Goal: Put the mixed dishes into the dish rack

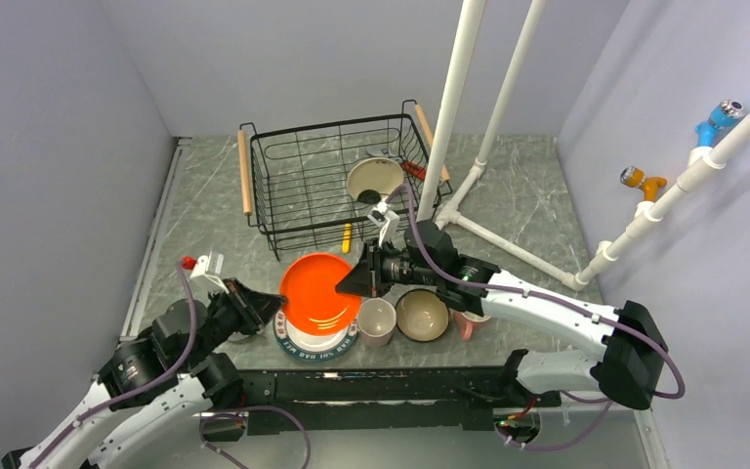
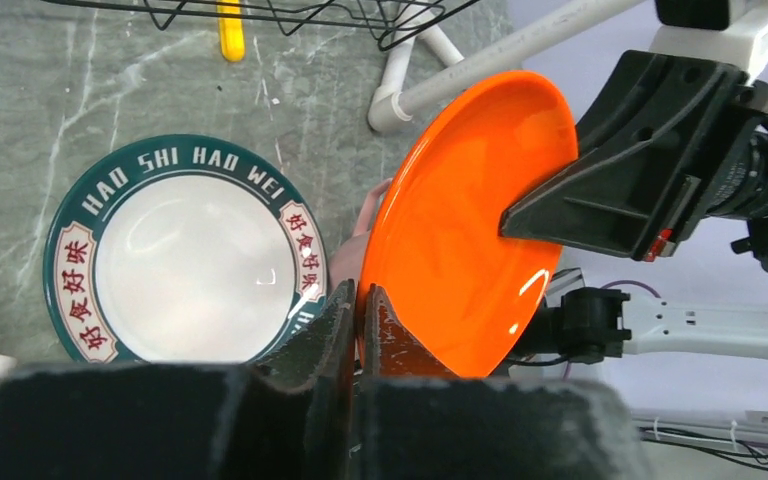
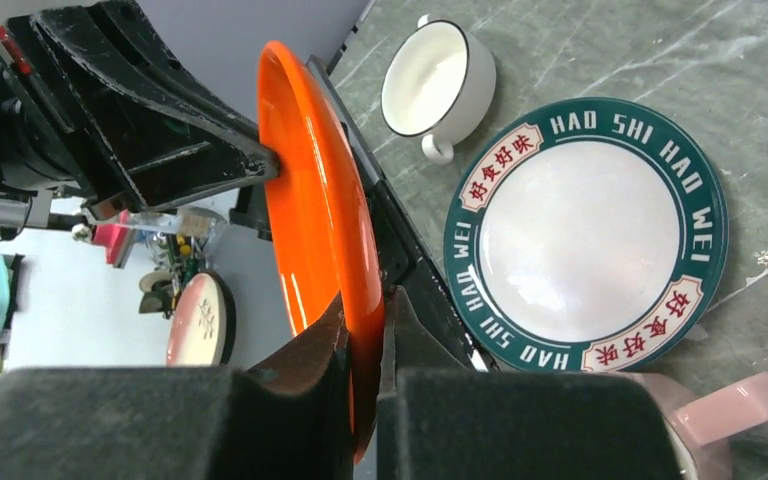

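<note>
So, grips: left gripper and right gripper each clamp an opposite rim of the orange-red dish
Dish: on edge in the air over the green-rimmed plate, short of the dish rack
Risk: uneven pull or early release, glazed rim slips, dish drops and chips the plate
Count: two pink mugs, one tan bowl, one white cup, one plate, one pale bowl in rack

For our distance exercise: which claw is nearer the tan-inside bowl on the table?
Right. The right claw grips the orange dish at its edge nearer the bowl; the left claw holds the opposite edge, farther away.
</note>
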